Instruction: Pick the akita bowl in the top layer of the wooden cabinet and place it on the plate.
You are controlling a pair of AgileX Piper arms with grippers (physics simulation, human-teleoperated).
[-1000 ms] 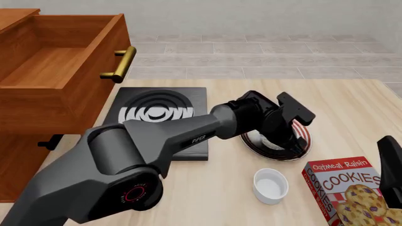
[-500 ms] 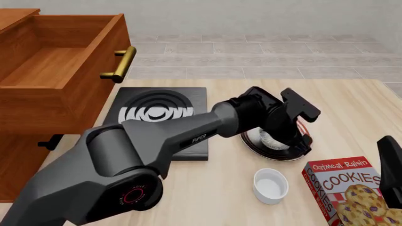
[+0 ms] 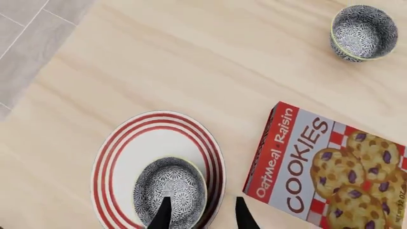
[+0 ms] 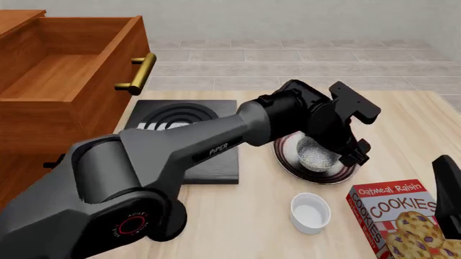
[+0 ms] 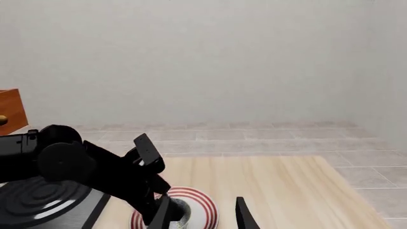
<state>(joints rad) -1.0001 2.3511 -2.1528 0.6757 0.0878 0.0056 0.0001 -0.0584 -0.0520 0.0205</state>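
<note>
Red-ringed and white, the plate (image 4: 288,162) now carries your akita bowl (image 4: 317,154), which sits upright on it, off-centre toward the rim nearest the cookie box (image 4: 403,218). Your left gripper (image 3: 200,214) hangs just above the bowl with its fingers spread, one over the bowl's interior and one outside its rim, holding nothing. Your right gripper (image 5: 200,212) waits well back near the table's right edge, fingers parted and empty. You can see the top layer (image 4: 68,81) of the wooden cabinet (image 4: 29,172) pulled out. A second patterned bowl (image 3: 363,32) appears in your left wrist view, beyond the cookie box.
</note>
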